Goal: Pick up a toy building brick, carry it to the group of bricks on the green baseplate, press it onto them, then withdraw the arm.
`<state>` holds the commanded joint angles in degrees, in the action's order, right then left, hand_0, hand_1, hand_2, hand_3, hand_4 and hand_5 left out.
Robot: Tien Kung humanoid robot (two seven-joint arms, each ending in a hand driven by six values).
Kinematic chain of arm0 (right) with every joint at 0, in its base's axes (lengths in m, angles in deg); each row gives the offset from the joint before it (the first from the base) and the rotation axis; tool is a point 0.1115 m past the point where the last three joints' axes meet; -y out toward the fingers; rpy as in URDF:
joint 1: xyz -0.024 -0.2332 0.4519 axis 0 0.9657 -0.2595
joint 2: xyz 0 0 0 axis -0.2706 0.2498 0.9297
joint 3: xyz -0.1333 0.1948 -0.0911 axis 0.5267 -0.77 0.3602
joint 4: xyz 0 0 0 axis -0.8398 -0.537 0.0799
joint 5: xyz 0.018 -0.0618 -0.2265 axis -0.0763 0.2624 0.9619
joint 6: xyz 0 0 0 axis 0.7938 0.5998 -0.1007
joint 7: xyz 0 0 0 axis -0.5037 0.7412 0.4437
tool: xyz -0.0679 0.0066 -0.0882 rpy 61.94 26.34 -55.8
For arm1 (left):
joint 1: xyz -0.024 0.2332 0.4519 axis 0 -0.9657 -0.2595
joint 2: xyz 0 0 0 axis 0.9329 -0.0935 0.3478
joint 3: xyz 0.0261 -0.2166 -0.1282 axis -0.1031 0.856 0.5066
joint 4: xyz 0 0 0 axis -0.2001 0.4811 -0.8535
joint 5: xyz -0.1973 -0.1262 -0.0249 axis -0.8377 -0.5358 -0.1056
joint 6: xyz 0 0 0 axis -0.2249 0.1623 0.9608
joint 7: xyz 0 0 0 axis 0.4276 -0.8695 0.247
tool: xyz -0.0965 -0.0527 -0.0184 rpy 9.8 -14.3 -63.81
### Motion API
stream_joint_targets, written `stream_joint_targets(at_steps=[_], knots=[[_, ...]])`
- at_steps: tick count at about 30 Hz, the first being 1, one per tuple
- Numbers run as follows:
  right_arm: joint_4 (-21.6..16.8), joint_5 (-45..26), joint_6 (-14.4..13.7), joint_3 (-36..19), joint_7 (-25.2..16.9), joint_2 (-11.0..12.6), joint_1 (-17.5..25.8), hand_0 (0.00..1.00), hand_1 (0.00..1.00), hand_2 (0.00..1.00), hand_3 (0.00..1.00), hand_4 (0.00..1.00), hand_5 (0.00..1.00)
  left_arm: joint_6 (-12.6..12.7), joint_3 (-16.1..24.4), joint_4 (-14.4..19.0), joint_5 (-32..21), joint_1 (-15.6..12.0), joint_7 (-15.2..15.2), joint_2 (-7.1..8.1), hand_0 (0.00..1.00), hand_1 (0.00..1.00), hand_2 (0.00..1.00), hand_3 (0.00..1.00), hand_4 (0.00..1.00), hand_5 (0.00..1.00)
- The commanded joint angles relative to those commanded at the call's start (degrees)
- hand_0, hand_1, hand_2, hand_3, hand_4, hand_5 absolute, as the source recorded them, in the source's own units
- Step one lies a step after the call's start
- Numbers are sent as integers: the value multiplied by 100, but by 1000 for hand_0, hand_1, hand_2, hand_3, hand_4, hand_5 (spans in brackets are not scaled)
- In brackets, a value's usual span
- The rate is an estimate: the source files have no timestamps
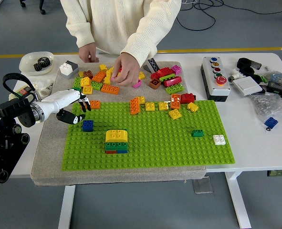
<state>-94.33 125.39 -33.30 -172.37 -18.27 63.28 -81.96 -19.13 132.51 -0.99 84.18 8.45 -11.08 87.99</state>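
A blue brick point(88, 125) sits on the green baseplate point(169, 143) near its left edge. My left hand point(73, 107), white with black fingertips, hovers just up and left of the blue brick, fingers relaxed and holding nothing. The group of bricks point(116, 141), yellow on top of green, red and blue, stands on the baseplate to the lower right of the blue brick. A person's hand point(126, 70) rests in the loose brick pile point(102, 78) behind the plate. My right arm is out of view.
Loose bricks point(174, 102) lie along the baseplate's far edge, with a green brick point(197, 133) and a white brick point(219, 139) at its right. A button box point(215, 78) and small parts sit at the right. A bowl with gears point(36, 62) stands at the far left.
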Motion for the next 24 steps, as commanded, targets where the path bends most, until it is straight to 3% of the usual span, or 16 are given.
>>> stream_joint_targets(at_steps=[22, 24], knots=[[0, 0, 1, -13, 3, 7, 5, 749, 648, 728, 633, 895, 477, -457, 26, 116, 0, -68, 55, 2, 998, 798, 669, 659, 777, 79], [0, 0, 0, -12, 3, 6, 5, 749, 648, 728, 632, 895, 478, -471, 30, 124, 0, -75, 58, 0, 998, 802, 695, 676, 823, 118]])
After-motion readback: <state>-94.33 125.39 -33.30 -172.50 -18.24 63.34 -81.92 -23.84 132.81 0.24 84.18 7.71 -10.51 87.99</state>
